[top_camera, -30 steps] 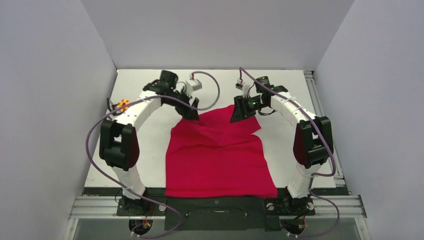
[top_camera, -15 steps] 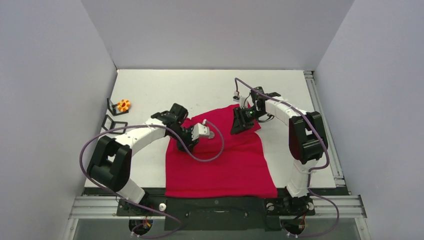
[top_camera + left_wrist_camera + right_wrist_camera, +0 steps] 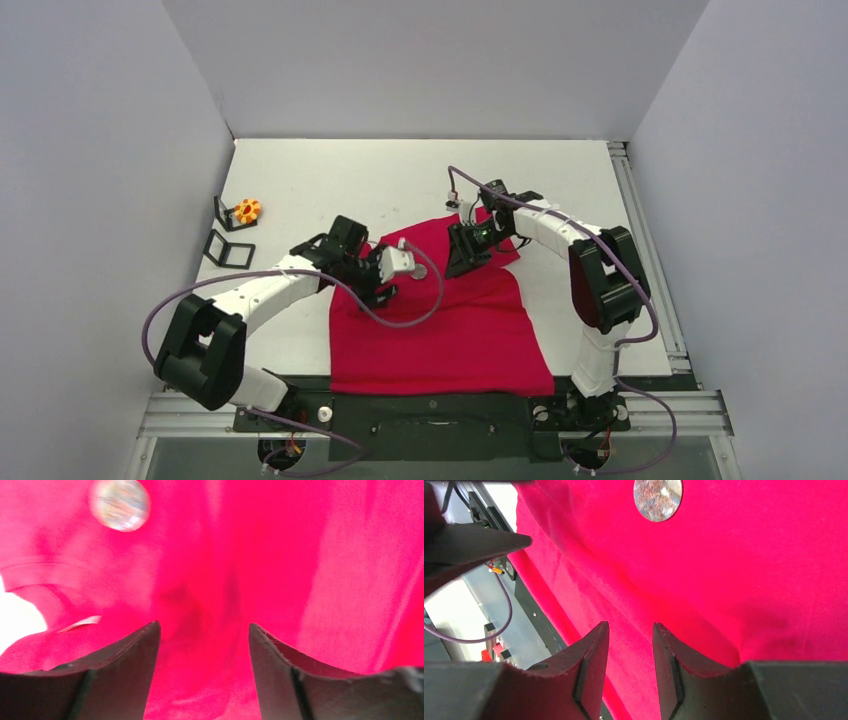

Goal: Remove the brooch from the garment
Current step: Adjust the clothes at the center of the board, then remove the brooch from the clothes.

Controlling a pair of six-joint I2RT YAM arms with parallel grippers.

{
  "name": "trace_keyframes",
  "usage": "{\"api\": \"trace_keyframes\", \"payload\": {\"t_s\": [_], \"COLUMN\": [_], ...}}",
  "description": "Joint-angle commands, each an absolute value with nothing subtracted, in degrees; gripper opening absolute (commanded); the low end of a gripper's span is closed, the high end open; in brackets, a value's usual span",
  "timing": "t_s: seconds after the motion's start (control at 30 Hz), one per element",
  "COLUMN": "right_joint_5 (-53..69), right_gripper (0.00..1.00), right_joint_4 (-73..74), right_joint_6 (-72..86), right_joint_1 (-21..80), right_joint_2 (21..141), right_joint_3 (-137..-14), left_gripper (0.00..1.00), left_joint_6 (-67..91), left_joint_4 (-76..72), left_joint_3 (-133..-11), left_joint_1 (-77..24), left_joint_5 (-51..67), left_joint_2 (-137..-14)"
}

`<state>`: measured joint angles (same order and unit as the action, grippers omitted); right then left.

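Note:
The garment [image 3: 440, 320], a bright red T-shirt, lies flat on the white table [image 3: 330, 170]. The brooch [image 3: 420, 271] is a small round greyish disc pinned near its upper middle. It shows at the top left in the left wrist view [image 3: 120, 504] and at the top in the right wrist view [image 3: 658, 499]. My left gripper [image 3: 387, 285] [image 3: 202, 625] hovers low over the cloth just left of the brooch, jaws wide apart with only red fabric behind them. My right gripper [image 3: 458, 262] [image 3: 630, 624] sits just right of the brooch, jaws narrowly apart right above the cloth.
A small orange piece [image 3: 247, 210] and two black frames [image 3: 228, 248] sit at the table's left edge. The shirt's white label [image 3: 80, 623] shows by the neckline. The left gripper's finger [image 3: 474, 545] reaches into the right wrist view. Grey walls enclose the table.
My left arm swung from the far side down onto the garment beside the brooch; its jaws narrowed and then widened. My right gripper slid left towards the brooch and its jaws narrowed.

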<state>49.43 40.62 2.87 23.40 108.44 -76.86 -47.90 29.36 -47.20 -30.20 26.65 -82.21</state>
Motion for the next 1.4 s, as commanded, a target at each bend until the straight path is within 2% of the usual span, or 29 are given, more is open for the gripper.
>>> {"api": "trace_keyframes", "payload": {"t_s": [0.0,0.17,0.37,0.47,0.67,1.1,1.37], "right_joint_5": [47.7,47.7,47.2,46.1,43.8,40.9,41.6], "right_gripper": [0.34,0.32,0.29,0.26,0.22,0.12,0.1], "right_joint_4": [40.2,36.8,14.7,4.6,-4.6,-0.2,-0.2], "right_joint_6": [4.5,7.2,23.2,29.7,38.3,36.1,35.7], "right_joint_1": [24.5,24.2,23.2,23.6,25.7,27.5,27.4], "right_joint_2": [109.5,109.7,105.1,105.9,110.4,116.8,117.4], "right_joint_3": [-74.9,-74.8,-69.2,-67.2,-68.5,-69.6,-69.2], "left_gripper": [0.66,0.67,0.62,0.59,0.55,0.43,0.37], "left_joint_6": [-17.0,14.3,37.7,38.8,39.9,41.3,45.8], "left_joint_4": [15.6,9.6,-5.5,-5.5,-4.4,-7.4,-14.1], "left_joint_3": [-56.4,-60.6,-55.7,-56.8,-56.7,-59.0,-57.4], "left_joint_1": [-27.3,-24.1,-18.7,-18.1,-17.9,-19.2,-21.2], "left_joint_5": [32.9,42.6,46.2,44.9,43.3,43.9,47.4], "left_joint_2": [-80.8,-90.5,-98.7,-101.5,-106.8,-113.9,-114.0]}}
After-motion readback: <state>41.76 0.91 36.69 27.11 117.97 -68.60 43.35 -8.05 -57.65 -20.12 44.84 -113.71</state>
